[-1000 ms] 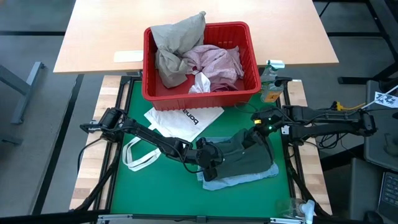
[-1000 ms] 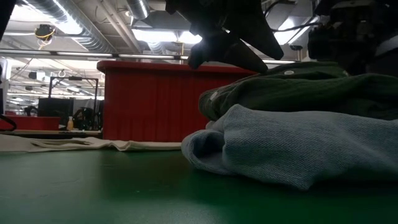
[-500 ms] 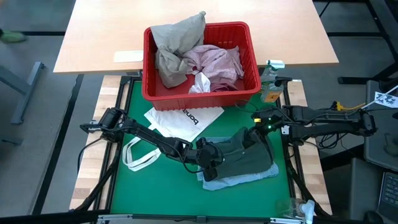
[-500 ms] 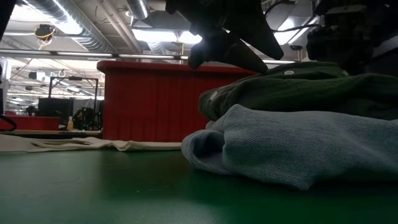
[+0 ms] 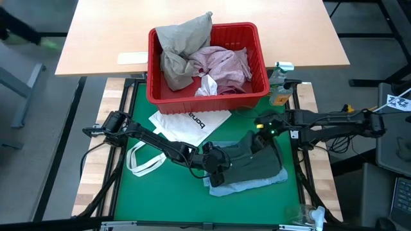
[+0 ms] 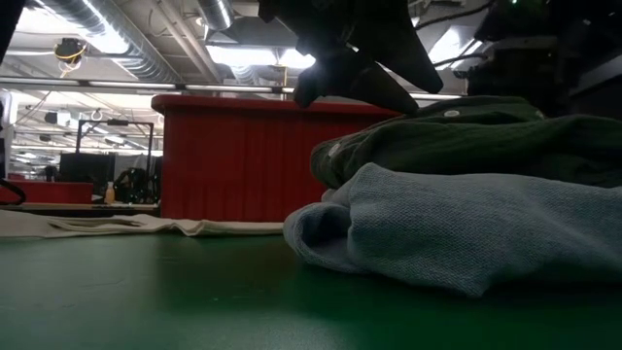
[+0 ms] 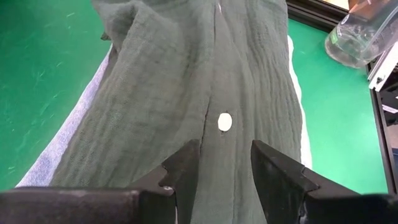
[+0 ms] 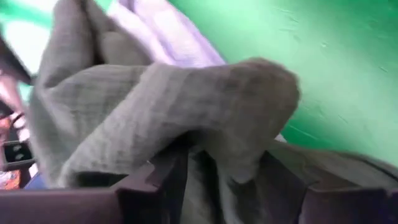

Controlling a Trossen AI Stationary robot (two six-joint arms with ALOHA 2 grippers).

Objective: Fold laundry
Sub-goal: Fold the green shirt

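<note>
A dark green garment (image 5: pixel 253 163) lies folded on a light blue one (image 5: pixel 250 187) on the green mat. My left gripper (image 5: pixel 215 165) stands open at the green garment's left end. Its fingers straddle the strip with the white button (image 7: pixel 224 121). My right gripper (image 5: pixel 260 140) is open at the garment's far right corner, with a raised fold of the green cloth (image 8: pixel 236 106) between its fingers. More laundry fills the red basket (image 5: pixel 260 64): a beige piece (image 5: pixel 183 45), a pink one (image 5: pixel 225 64) and a small white one (image 5: pixel 207 85). My left gripper comes slanting down from the table's left, its fingertips (image 7: pixel 186 158) at the green cloth's surface; I cannot tell whether they touch it. My right gripper comes slanting down from the table's right. The bunched fold (image 8: pixel 249 155) sags between its spread fingers; whether it rests on them I cannot tell.
A white tote bag (image 5: pixel 186 125) with black lettering lies flat left of the garments, its loop handles (image 5: pixel 144 160) toward the near left. A bottle (image 5: pixel 278 83) stands right of the basket. A clear one (image 5: pixel 308 215) lies at the near right corner.
My right arm has shifted a little toward the table's left and down over the green garment's far right corner. The garments and my left arm have stayed where they were.
</note>
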